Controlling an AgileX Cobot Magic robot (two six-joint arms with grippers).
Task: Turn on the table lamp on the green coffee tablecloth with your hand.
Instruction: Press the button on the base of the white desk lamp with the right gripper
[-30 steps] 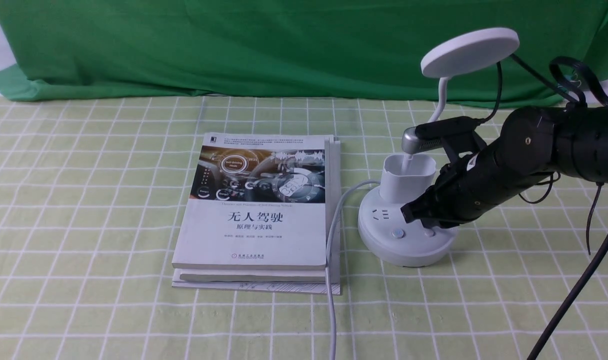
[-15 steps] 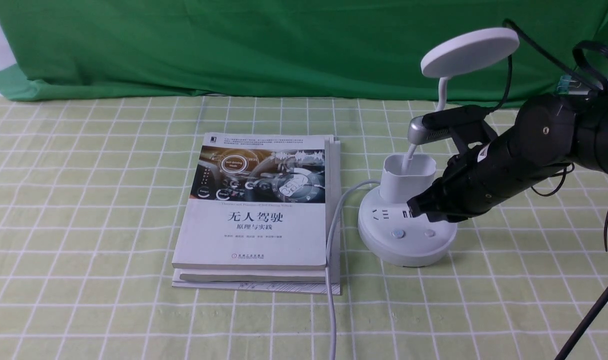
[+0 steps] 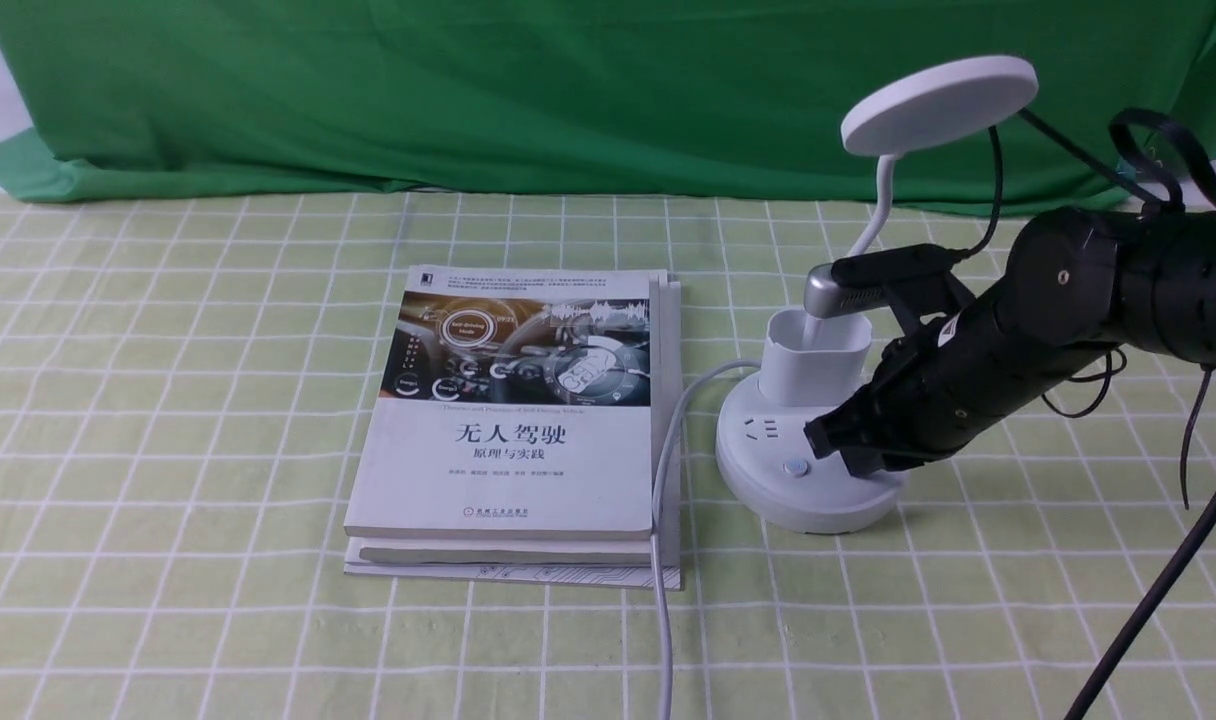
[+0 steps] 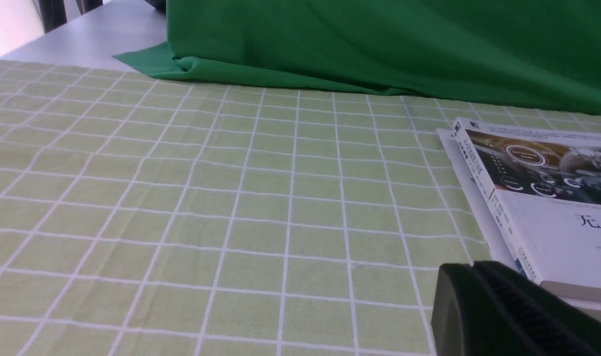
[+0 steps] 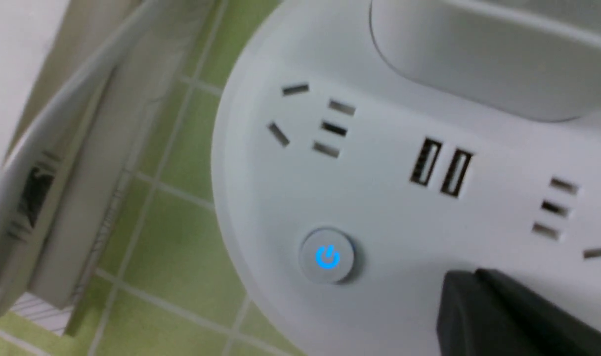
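Hand (image 3: 846, 452) lowered, down on table lamp (image 3: 811, 368)

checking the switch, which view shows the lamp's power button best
Right wrist view: the power button on the table lamp is close up, blue symbol glowing. Front view shows a small dot; left wrist view misses it.

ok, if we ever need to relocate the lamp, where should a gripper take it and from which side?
Cup holder wall, from above on its right side, one finger inside: it's a thin upright wall with an open top, fixed to the base. The base looks too wide for the jaws, the neck would likely bend, and the book and cord crowd the left.
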